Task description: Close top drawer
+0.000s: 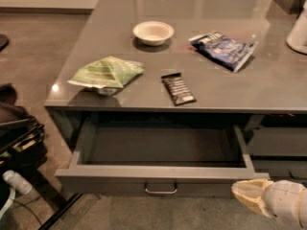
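Note:
The top drawer (158, 181) is a wide, shallow dark grey drawer pulled far out from under the grey counter (201, 47). Its inside is empty. Its flat front faces me with a small loop handle (161, 190) at the centre. My gripper (247, 193) shows at the bottom right, a cream-coloured tip just in front of the drawer front's right end, below its top edge. The arm behind it runs off the right edge.
On the counter lie a white bowl (153, 32), a green bag (107, 73), a dark snack bar (178, 88) and a blue bag (223, 49). A white object (298, 32) stands at the far right. Dark bags (17, 138) and a cable sit on the floor at left.

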Robot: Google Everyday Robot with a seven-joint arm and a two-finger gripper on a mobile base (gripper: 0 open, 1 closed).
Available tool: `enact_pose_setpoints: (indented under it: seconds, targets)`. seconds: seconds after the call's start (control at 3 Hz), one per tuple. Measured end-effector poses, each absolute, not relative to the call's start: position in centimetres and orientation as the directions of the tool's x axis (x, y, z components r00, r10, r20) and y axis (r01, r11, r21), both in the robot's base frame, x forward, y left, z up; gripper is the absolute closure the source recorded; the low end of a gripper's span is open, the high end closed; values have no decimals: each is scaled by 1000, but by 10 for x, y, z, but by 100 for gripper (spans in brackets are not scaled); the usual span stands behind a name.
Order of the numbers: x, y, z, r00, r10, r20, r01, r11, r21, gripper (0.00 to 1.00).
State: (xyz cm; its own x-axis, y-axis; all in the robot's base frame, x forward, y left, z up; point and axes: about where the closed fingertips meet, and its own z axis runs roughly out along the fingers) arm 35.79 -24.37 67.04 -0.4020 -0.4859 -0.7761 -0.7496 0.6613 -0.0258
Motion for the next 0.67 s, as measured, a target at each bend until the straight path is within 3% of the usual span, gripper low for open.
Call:
enact_pose_setpoints:
  seconds: [0.33, 0.67]
  targets:
    - [390, -234, 649, -382, -462, -800, -758, 652, -15, 100]
    - [388, -234, 649, -382, -462, -800, -758, 652, -15, 100]
